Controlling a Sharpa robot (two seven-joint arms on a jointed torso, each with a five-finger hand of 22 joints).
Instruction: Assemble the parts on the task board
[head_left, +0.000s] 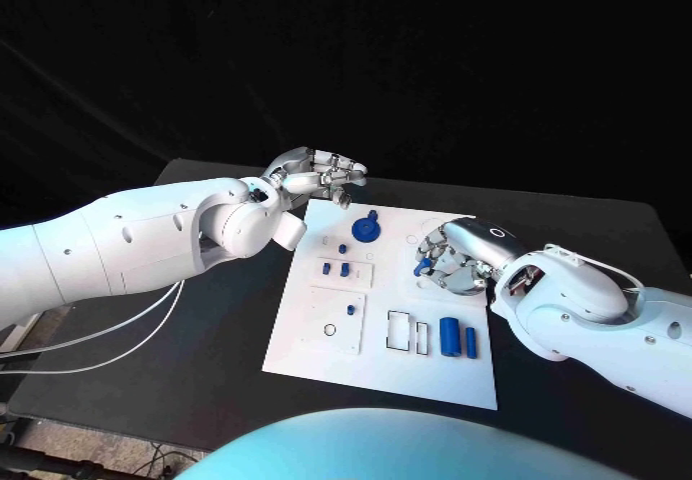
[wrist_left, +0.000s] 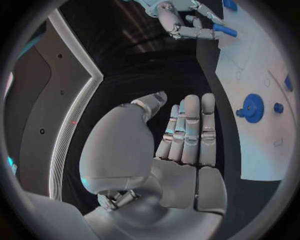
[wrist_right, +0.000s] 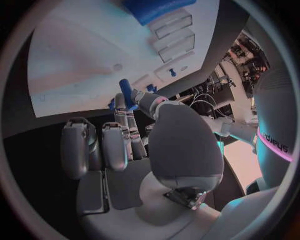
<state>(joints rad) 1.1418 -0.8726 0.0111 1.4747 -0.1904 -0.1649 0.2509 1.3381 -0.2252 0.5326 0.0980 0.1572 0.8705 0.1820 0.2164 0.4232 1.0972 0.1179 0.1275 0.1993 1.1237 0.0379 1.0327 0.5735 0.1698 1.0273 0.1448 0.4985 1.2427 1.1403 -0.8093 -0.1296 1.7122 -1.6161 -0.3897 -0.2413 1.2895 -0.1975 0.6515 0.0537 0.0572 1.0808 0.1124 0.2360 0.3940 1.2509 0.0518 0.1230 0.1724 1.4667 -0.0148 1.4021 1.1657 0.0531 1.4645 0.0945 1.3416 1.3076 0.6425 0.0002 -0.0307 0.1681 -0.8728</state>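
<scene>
Partway through, I'd say: right hand (head_left: 459, 262) pinches a blue peg (wrist_right: 127, 93) over the white board's (head_left: 325, 345) right side, left hand (head_left: 310, 175) idles flat and unladen off the far corner, blue gear (head_left: 366, 229) already seated, two blue cylinders (head_left: 459, 337) left lying loose.

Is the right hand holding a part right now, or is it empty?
Holding. The right hand pinches a blue peg at its fingertips, above the board.
</scene>
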